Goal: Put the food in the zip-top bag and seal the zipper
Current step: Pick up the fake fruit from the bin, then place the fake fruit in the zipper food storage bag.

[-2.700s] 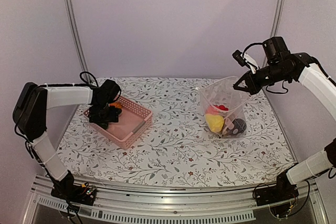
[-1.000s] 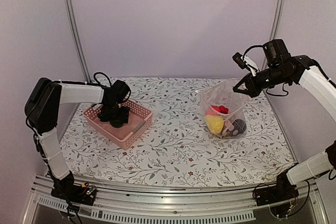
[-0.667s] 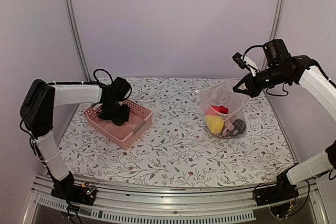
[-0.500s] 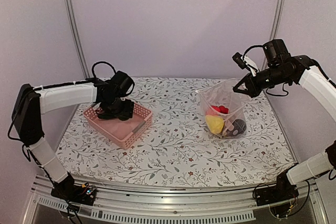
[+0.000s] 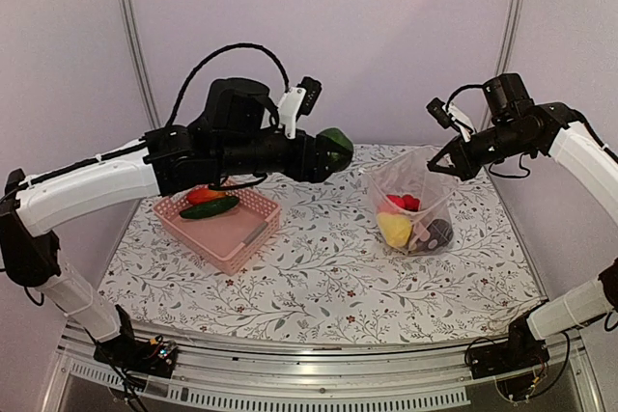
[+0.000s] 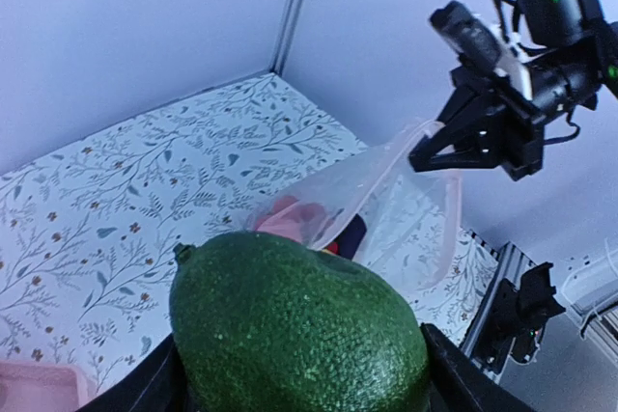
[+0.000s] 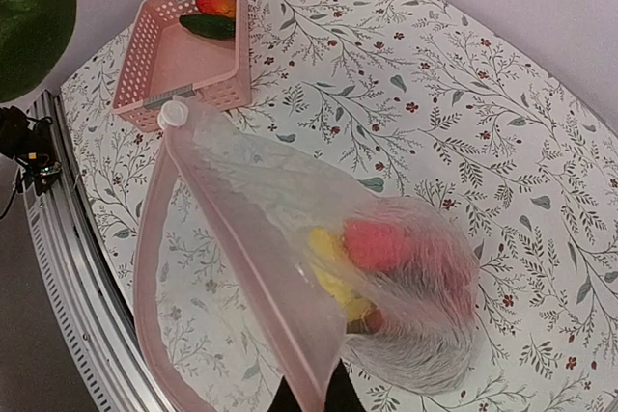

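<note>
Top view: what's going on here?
The left tool holds a green avocado in the air between the pink basket and the zip-top bag. The right tool pinches the bag's mouth edge, holding it open. Several toy foods lie in the bag; a red piece and a green piece lie in the basket.
</note>
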Robot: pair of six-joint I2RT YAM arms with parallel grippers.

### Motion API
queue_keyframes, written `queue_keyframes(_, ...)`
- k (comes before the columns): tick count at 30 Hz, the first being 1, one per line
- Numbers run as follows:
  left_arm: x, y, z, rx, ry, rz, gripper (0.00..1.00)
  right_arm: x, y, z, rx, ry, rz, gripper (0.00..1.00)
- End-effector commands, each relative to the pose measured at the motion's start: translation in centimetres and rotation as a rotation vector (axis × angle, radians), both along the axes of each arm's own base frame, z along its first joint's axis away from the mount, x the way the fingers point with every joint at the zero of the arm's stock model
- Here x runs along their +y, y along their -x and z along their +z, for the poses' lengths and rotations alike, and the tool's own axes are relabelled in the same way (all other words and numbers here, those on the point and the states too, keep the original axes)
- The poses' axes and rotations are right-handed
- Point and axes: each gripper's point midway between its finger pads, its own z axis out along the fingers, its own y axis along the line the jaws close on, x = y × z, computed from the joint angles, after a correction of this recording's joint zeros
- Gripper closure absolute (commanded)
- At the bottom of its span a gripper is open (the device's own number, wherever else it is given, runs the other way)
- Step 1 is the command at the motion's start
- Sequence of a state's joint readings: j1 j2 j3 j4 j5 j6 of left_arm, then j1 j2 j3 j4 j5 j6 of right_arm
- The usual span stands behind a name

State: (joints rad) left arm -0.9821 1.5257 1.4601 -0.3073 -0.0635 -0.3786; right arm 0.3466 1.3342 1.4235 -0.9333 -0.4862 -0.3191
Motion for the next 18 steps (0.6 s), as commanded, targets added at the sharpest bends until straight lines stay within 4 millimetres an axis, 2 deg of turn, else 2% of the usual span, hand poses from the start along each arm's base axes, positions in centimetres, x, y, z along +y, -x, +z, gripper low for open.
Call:
queue_keyframes(1,-5.6,2.5,2.7,-0.133,0.105,-0.189,0.47,0.1,0.5,0.2,-0.009,-0.012,0.02,1.0)
queue_keyframes(4,-8.4,3.7,1.7,-0.164,0.08,-0.234,0.47,0.0,0.7,0.0,-0.01,-0.011,0.017,1.0)
queue_keyframes(9,-12.3,4.4,-0.9,-0.158,0.015,-0.278,0.48,0.0,1.3,0.3,-0.016,-0.022,0.024,1.0)
queue_keyframes(12,-13.8,3.9,-2.0,-0.136,-0.009,-0.281,0.48,0.2,1.7,1.2,-0.024,-0.044,0.041,1.0)
queue_keyframes(18,-15.8,1.4,-4.9,-0.128,-0.12,-0.215,0.45,0.6,2.5,3.7,-0.036,-0.085,0.073,1.0)
